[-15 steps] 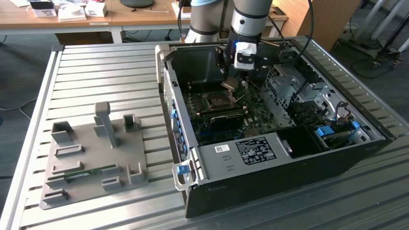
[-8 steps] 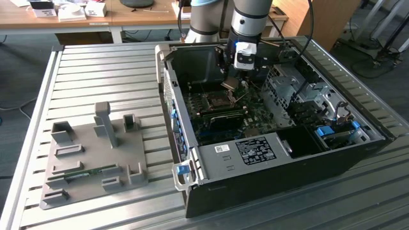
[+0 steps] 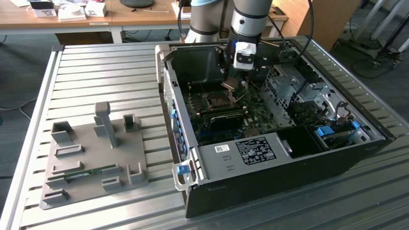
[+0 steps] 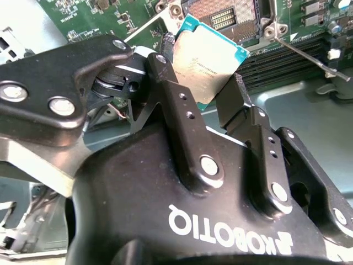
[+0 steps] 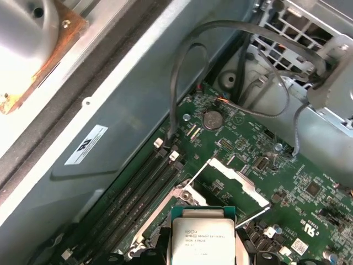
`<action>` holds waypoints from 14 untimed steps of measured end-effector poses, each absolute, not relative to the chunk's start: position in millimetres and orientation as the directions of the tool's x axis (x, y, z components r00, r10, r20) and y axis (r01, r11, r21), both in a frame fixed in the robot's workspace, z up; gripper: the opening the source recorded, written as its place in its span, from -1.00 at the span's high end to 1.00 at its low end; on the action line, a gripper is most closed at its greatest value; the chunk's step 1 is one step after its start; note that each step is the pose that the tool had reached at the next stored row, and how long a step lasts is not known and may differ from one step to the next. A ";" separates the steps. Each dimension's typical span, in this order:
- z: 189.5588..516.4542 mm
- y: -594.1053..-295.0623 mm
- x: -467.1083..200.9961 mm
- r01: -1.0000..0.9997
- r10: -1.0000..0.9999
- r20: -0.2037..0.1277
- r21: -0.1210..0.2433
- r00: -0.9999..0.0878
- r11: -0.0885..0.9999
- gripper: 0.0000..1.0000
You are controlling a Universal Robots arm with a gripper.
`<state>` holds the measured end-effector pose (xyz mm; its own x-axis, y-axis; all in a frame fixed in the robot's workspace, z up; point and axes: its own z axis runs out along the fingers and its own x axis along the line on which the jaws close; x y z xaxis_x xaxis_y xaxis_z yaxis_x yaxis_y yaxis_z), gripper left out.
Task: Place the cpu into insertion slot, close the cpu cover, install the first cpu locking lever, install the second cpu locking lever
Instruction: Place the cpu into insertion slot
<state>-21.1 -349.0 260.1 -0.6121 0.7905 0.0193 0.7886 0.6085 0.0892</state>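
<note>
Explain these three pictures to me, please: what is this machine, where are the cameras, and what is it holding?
The machine is a robot arm reaching down into an open computer case that lies on a slatted metal table. The exterior view comes from a camera standing off the arm. Both wrist views come from cameras riding on the arm, near its pincer. The pincer is shut on the cpu, a small square chip, held by two opposite edges above the green motherboard. The socket nearby is bare, and the cpu cover stands open. At the exterior view's left, a grey holder tray sits on the table.
</note>
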 end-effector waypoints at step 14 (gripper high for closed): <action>258.8 -349.1 -21.1 0.864 0.866 0.019 0.089 -0.500 0.496 -0.07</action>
